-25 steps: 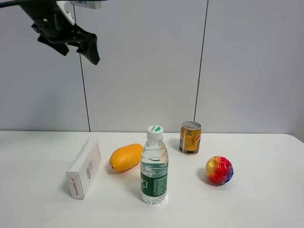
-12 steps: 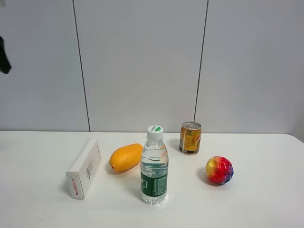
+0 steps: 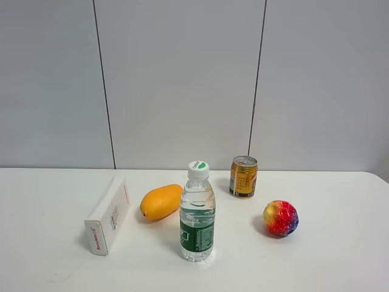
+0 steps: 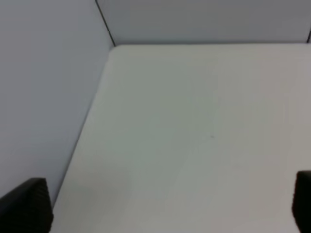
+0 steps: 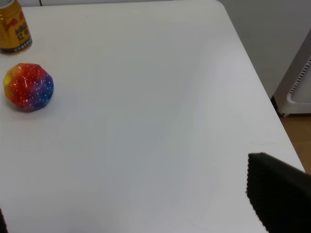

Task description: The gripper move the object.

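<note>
The orange-yellow mango (image 3: 161,201) lies on the white table (image 3: 340,255), between a white box (image 3: 109,215) and a water bottle (image 3: 197,213). Neither gripper shows in the exterior high view. In the left wrist view my left gripper (image 4: 165,211) is open and empty, with only its black fingertips (image 4: 26,206) showing above a bare table corner by the wall. In the right wrist view my right gripper (image 5: 141,213) is open and empty, and one black finger (image 5: 279,196) hangs over the table's right end. The mango shows in neither wrist view.
A golden can (image 3: 244,176) stands behind the bottle, to its right. A red-yellow-blue ball (image 3: 280,218) lies further right. The right wrist view also shows the ball (image 5: 28,87), the can (image 5: 14,29) and the table's edge (image 5: 265,92) with floor beyond it.
The left arm's black gripper, high at the upper left one second ago, has moved left and out of the exterior view. The things on the table have not moved.
</note>
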